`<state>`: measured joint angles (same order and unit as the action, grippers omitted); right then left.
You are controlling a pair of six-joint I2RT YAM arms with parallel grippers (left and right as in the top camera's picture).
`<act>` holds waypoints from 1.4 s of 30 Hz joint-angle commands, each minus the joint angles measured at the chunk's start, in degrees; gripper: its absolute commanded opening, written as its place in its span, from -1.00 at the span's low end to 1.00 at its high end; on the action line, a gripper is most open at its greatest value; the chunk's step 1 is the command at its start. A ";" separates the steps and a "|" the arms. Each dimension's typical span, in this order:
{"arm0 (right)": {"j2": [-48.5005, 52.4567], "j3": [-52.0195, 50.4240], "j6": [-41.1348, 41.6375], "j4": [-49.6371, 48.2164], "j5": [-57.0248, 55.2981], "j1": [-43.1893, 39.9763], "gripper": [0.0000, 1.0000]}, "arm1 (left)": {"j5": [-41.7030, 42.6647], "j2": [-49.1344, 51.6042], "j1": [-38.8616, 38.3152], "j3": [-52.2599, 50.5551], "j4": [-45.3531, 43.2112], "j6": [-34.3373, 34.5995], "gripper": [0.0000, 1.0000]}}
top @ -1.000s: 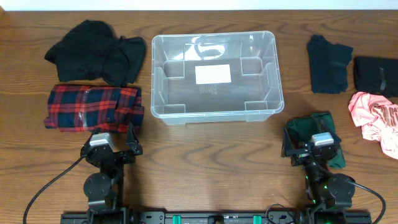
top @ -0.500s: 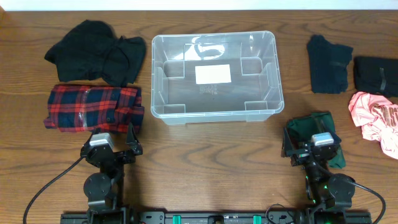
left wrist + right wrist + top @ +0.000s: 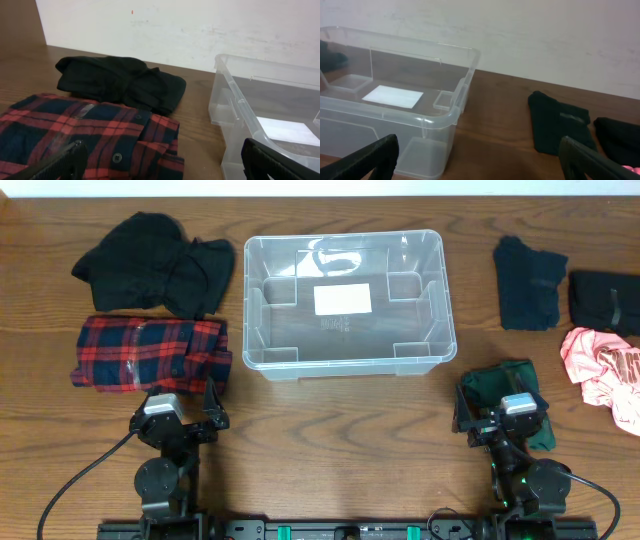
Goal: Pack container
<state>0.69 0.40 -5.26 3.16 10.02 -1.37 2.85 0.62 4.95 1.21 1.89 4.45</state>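
Note:
The clear plastic container (image 3: 345,242) stands empty at the table's middle back, a white label on its base; it also shows in the left wrist view (image 3: 260,115) and the right wrist view (image 3: 395,107). My left gripper (image 3: 181,402) is open and empty at the front left, just in front of a folded red plaid shirt (image 3: 150,352), which shows in the left wrist view (image 3: 85,135). My right gripper (image 3: 500,412) is open and empty at the front right, over a folded dark green garment (image 3: 505,385).
A black garment (image 3: 155,262) lies at the back left, also in the left wrist view (image 3: 120,82). At the right lie a dark folded garment (image 3: 528,283), a black one (image 3: 603,300) and a pink one (image 3: 600,370). A white wall stands behind the table.

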 commanded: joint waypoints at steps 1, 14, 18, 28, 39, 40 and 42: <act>-0.31 -0.09 0.04 0.11 0.61 0.70 0.98 | -0.52 -0.39 0.28 -0.98 1.99 -0.35 0.96; -0.28 3.91 4.83 -18.53 7.98 0.70 0.99 | -0.52 -0.39 0.28 -0.98 1.99 -0.35 0.96; 1.27 11.54 5.46 -13.18 -1.92 0.66 0.98 | -0.52 -0.39 0.28 -0.98 1.99 -0.35 0.96; 14.73 27.15 0.46 -3.06 -20.17 0.48 0.99 | -0.52 -0.39 0.28 -0.98 1.99 -0.35 0.95; 33.05 31.10 3.10 1.81 -21.99 -0.37 0.98 | -0.52 -0.39 0.28 -0.98 1.99 -0.35 0.96; 34.58 31.10 3.10 2.67 -21.59 -0.46 0.98 | -0.52 -0.39 0.28 -0.98 1.99 -0.35 0.96; 37.13 31.10 3.10 4.68 -20.28 -0.48 0.99 | -0.52 -0.39 0.28 -0.98 1.99 -0.35 0.96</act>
<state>35.31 30.24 -3.22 6.57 -10.55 -1.48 2.83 0.60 4.95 1.21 1.89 4.45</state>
